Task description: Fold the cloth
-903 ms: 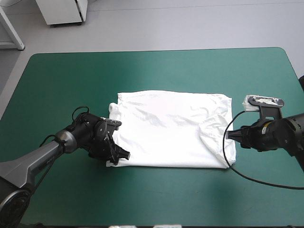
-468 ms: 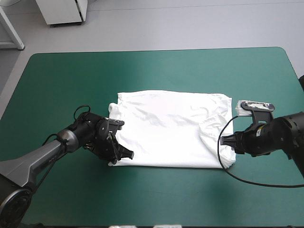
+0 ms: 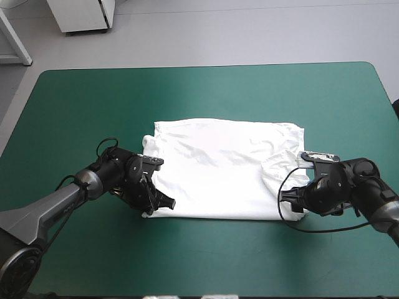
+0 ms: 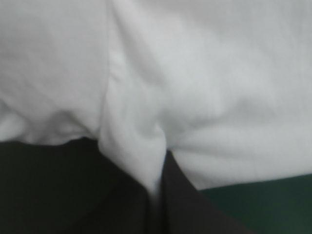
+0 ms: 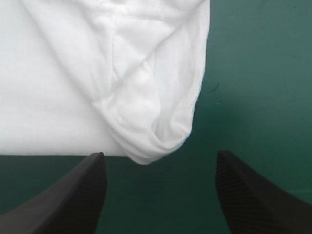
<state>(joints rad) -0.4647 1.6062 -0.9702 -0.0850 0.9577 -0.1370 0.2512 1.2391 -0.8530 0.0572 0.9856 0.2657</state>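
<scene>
Teal-green table (image 3: 187, 93) bears T-shirt (image 3: 224, 168), apparently folded.

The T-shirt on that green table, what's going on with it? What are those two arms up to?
Two robot arms are working on folding the T-shirt, which lies flat as a neat rectangle on the teal-green table. The left tool is shut on the shirt's near left corner, with a pinch of fabric caught in it. The right tool is open at the near right corner. That corner sits right at its opening and is not yet gripped.
</scene>
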